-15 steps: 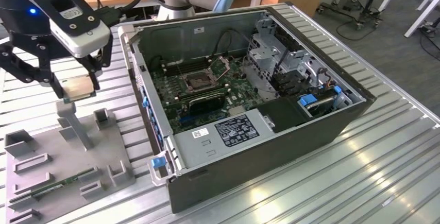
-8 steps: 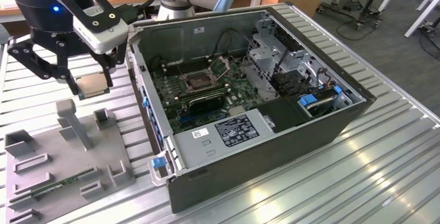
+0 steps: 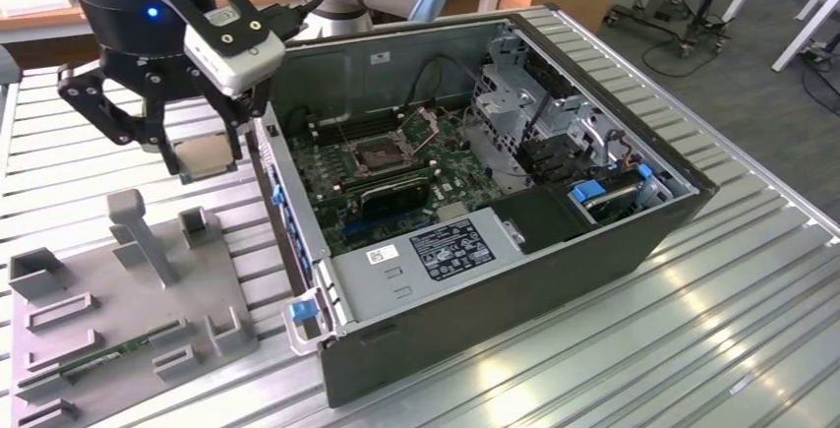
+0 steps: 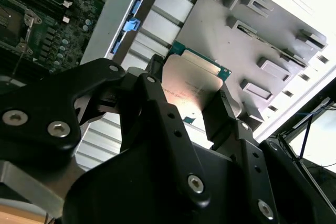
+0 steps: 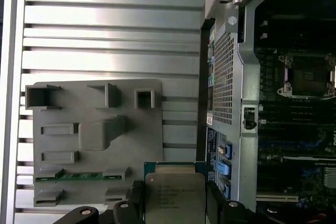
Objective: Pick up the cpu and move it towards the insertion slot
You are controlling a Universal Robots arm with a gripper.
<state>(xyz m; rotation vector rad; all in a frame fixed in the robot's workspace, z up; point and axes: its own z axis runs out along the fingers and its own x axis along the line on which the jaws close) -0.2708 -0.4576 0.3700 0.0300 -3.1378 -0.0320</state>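
My gripper [image 3: 204, 162] is shut on the cpu [image 3: 205, 153], a flat silvery square with a thin green rim, pinched by two opposite edges. In the exterior view it hangs above the ribbed table, just outside the case wall on the exterior view's left. Both wrist views show the cpu [image 4: 191, 85] [image 5: 173, 195] between the black fingers [image 4: 157, 85] [image 5: 212, 200]. The insertion slot [image 3: 385, 155], a square socket with a metal frame and dark centre, lies on the motherboard inside the open case, apart from the cpu; the first wrist view also shows the slot [image 5: 310, 74].
The open computer case [image 3: 552, 251] lies on the ribbed aluminium table [image 3: 735, 330]. A grey fixture plate [image 3: 105, 300] with upright holders and a green memory stick [image 3: 112, 354] sits on the exterior view's left. The case wall [image 3: 282, 202] stands between cpu and socket.
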